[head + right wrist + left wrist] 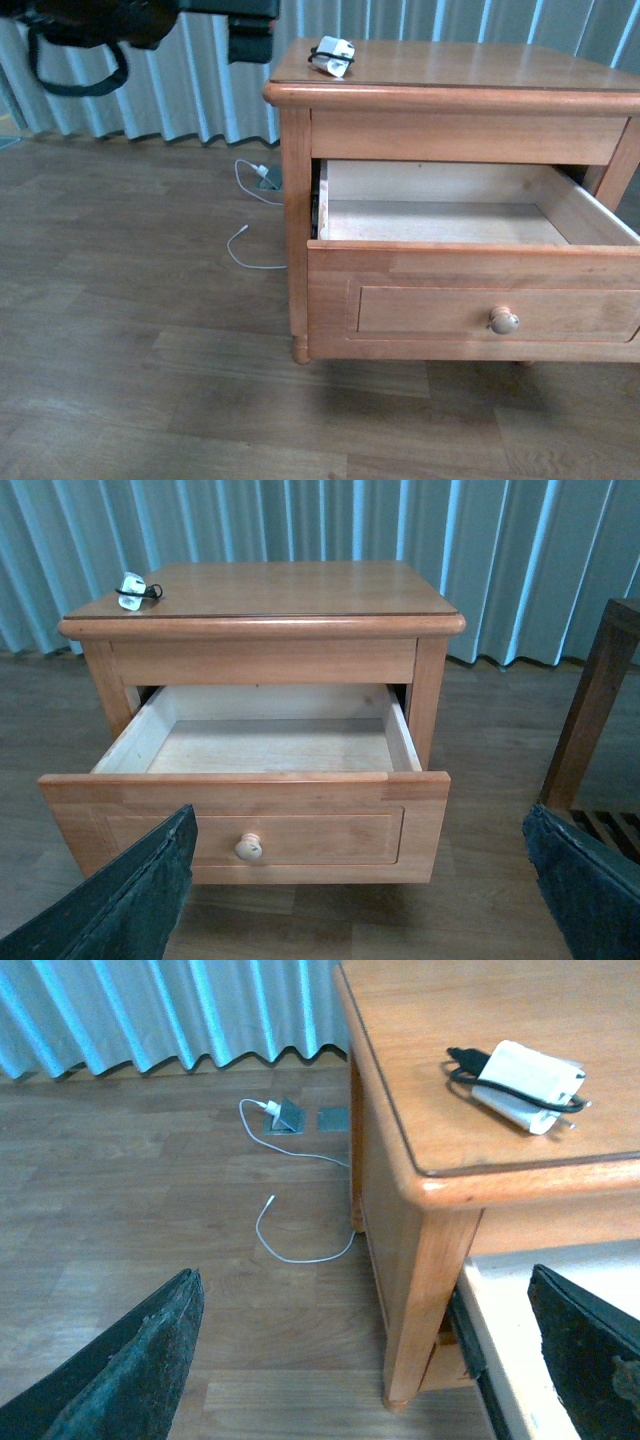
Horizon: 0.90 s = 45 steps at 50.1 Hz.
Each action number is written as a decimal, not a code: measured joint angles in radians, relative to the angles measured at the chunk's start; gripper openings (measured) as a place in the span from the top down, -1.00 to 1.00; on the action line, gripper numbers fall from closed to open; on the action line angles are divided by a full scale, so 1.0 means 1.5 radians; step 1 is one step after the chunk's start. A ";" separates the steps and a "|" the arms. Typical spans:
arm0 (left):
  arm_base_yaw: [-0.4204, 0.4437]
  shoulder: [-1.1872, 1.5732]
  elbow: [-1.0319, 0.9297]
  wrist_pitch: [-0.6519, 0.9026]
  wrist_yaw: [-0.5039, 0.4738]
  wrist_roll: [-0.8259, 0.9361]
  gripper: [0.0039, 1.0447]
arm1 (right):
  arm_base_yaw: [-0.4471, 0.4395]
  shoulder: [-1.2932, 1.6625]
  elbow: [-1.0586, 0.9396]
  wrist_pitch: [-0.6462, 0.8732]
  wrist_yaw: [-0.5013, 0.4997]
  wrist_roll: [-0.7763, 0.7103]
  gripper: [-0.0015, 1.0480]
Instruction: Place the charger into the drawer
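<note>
The charger (332,55), a small white block wrapped in a thin black cord, lies on the nightstand top near its front left corner; it also shows as the charger (525,1085) and the charger (133,590). The drawer (470,300) is pulled far out, and its pale wood interior holds nothing. One round knob (503,321) sits on its front panel. My left gripper (362,1275) hangs open beside the nightstand's left front corner, short of the charger and above the floor. My right gripper (359,815) is open in front of the drawer (300,810), well back from it.
A thin white cable (300,1210) trails over the wooden floor left of the nightstand, from a white plug (272,1110) at a floor socket. Pale curtains (150,90) hang behind. Dark wooden furniture (590,710) stands to the nightstand's right.
</note>
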 joint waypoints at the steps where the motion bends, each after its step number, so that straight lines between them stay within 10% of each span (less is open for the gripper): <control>1: -0.004 0.014 0.020 -0.006 -0.002 0.000 -0.89 | 0.000 0.000 0.000 0.000 0.000 0.000 -0.85; 45: -0.096 0.431 0.611 -0.197 -0.122 -0.027 -0.89 | 0.000 0.000 0.000 0.000 0.000 0.000 -0.85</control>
